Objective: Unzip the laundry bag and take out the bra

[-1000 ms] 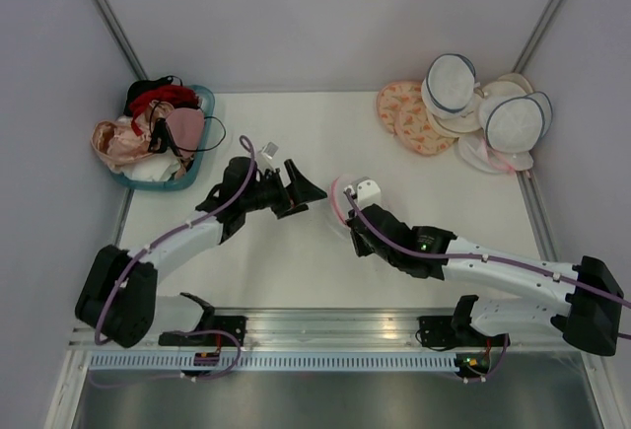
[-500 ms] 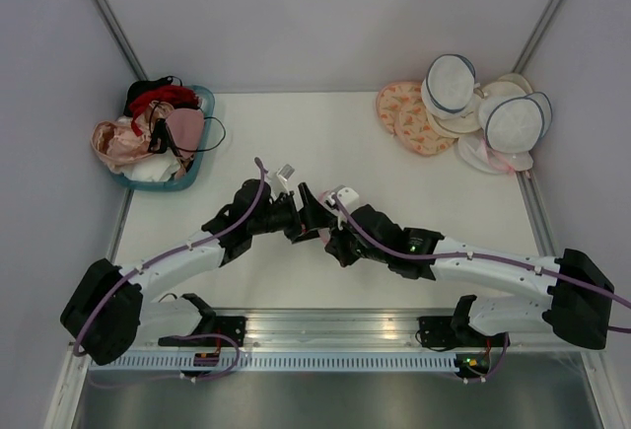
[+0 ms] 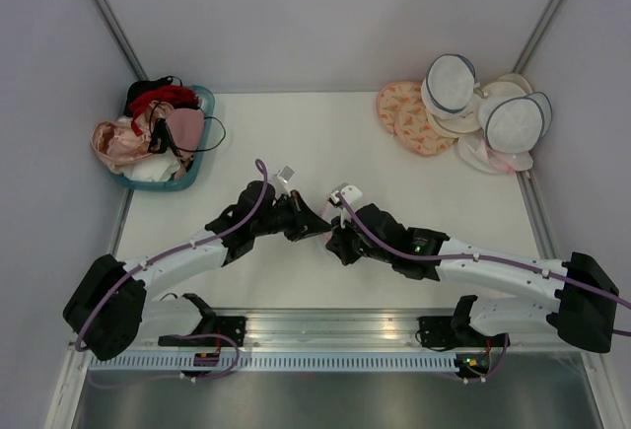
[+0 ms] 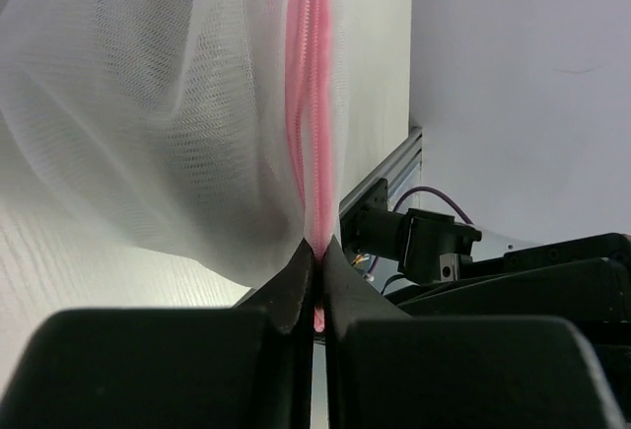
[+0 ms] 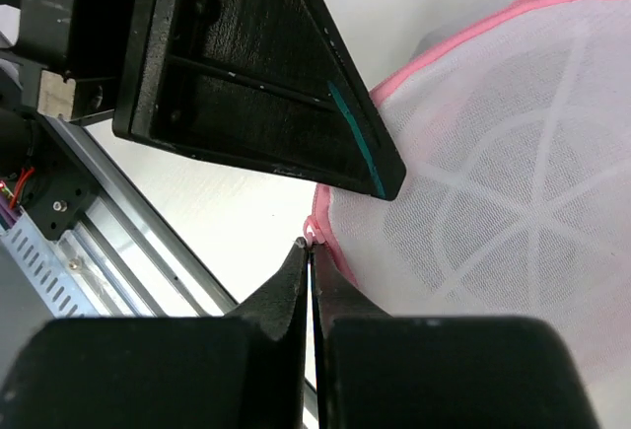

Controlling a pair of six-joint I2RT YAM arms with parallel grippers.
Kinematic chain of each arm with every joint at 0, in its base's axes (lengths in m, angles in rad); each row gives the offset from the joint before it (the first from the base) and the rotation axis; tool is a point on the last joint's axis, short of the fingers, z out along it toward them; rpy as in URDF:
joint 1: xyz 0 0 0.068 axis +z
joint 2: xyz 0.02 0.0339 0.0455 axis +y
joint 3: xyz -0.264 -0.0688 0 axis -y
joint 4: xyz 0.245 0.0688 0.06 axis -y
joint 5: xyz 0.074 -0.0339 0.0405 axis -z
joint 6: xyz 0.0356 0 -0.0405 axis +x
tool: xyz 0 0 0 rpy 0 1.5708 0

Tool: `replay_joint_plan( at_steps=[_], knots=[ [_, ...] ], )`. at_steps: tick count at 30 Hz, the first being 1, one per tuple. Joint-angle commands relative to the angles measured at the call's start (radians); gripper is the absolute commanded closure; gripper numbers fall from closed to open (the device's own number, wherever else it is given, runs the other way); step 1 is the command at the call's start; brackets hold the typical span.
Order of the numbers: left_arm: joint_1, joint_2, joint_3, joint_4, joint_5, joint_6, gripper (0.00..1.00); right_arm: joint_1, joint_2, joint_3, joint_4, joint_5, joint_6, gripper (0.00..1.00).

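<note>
**Two pinches on the laundry bag (image 4: 148,104), set to part its zip**
The left gripper (image 4: 317,251) is clamped on the bag's pink zip rim (image 4: 311,104), likely as an anchor. Just beside it, the right gripper (image 5: 309,249) is closed on a small pink tab (image 5: 313,227), probably the pull. I can't make out the bra through the mesh.

Left gripper (image 4: 315,253): both black fingers pressed together, tips pinching the pink zip (image 4: 310,84) of the laundry bag (image 4: 148,104); zip runs straight up from the tips; white mesh billows across upper left, slack and folded; pale table (image 4: 69,286) below it; right side: grey wall (image 4: 523,64), metal rail (image 4: 392,171), black arm parts (image 4: 532,286), purple cable (image 4: 432,194).
</note>
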Motion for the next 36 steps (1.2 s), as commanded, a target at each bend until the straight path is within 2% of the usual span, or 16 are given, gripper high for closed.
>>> replay_joint_plan(
  at_steps=[1, 6, 10, 14, 19, 22, 28, 29, 30, 32, 33, 36],
  knots=[
    [-0.004, 0.022, 0.008, 0.044, -0.029, 0.01, 0.98, -0.001, -0.023, 0.004, -0.013, 0.018, 0.0, 1.0],
    [0.062, -0.007, 0.034, -0.024, -0.035, 0.056, 0.98, 0.001, -0.055, -0.028, -0.101, 0.047, 0.034, 0.99],
    [0.138, -0.037, 0.059, -0.077, -0.014, 0.099, 0.98, 0.001, -0.093, -0.044, -0.232, 0.146, 0.072, 1.0],
    [0.197, -0.017, 0.088, -0.1, 0.061, 0.139, 0.98, 0.001, -0.132, -0.025, -0.335, 0.327, 0.118, 1.0],
    [0.215, 0.046, 0.137, -0.102, 0.135, 0.19, 0.98, -0.011, -0.069, 0.019, -0.409, 0.465, 0.129, 0.99],
    [0.23, 0.121, 0.221, -0.091, 0.181, 0.219, 0.98, -0.011, -0.038, 0.031, -0.382, 0.44, 0.105, 1.0],
    [0.243, 0.339, 0.393, 0.09, 0.317, 0.194, 0.97, -0.011, -0.092, -0.001, -0.239, 0.283, 0.072, 1.0],
    [0.244, 0.365, 0.431, 0.093, 0.324, 0.184, 0.88, -0.011, -0.101, -0.005, -0.224, 0.268, 0.068, 1.0],
    [0.247, 0.385, 0.444, 0.096, 0.339, 0.162, 0.49, -0.011, -0.116, -0.004, -0.214, 0.255, 0.068, 1.0],
    [0.243, 0.368, 0.427, 0.087, 0.328, 0.148, 0.22, -0.011, -0.127, 0.001, -0.204, 0.235, 0.066, 1.0],
    [0.24, 0.347, 0.41, 0.018, 0.281, 0.151, 0.02, -0.01, -0.135, 0.002, -0.197, 0.229, 0.062, 1.0],
    [0.23, 0.212, 0.321, -0.08, 0.182, 0.176, 0.01, -0.011, -0.138, 0.002, -0.165, 0.199, 0.049, 0.99]
  ],
)
